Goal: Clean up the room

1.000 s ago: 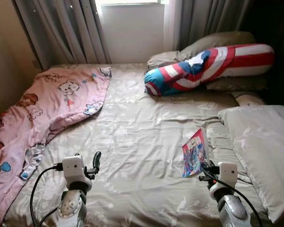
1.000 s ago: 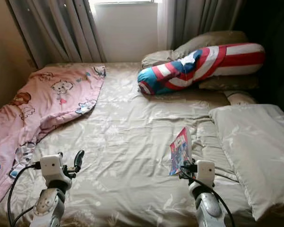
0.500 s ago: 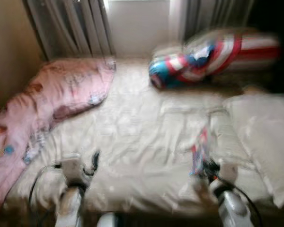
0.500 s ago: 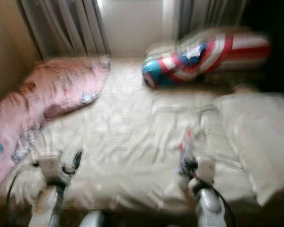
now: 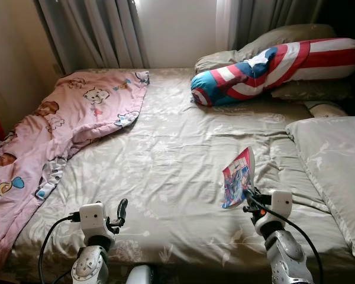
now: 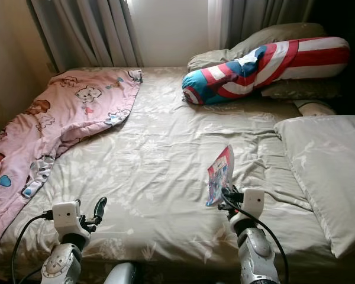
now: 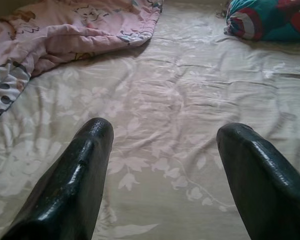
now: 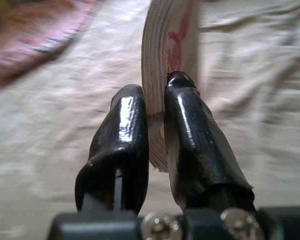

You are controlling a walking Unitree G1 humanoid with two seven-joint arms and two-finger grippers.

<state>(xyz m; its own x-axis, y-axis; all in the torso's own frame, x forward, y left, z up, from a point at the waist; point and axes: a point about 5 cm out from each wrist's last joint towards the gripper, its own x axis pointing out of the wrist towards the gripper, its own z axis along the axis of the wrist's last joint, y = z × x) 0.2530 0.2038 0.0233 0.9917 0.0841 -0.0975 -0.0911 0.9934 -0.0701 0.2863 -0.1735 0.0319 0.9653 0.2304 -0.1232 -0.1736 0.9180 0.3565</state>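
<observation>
1. The right gripper (image 8: 155, 110) is on the near right side of the scene, above the near edge of the bed (image 5: 165, 160). Its jaws are clenched on a thin book (image 5: 236, 178) with a colourful cover.
2. In the right wrist view the two black fingers (image 8: 121, 135) press on both sides of the lower edge of the book, and only the book's thickness separates them. The page edges stand between them.
3. The book stands almost upright in the grip, raised off the sheet, with its cover turned to the left.
4. The left gripper (image 7: 162, 175) is on the near left, low over the sheet. Its jaws are released and wide apart. They hold nothing and touch nothing; the flowered sheet is visible between them.
5. A pink blanket (image 5: 53, 130) with cartoon animals lies on the left part of the bed, and its near end hangs over the left edge.
6. A long bolster (image 5: 272, 68) with red, white and blue stripes lies at the far right, leaning on grey pillows (image 5: 278, 41).
7. A big pale pillow (image 5: 337, 165) lies on the right side of the bed, just beside the right gripper.
8. Grey curtains (image 5: 100, 29) hang on the far side, behind the bed.
</observation>
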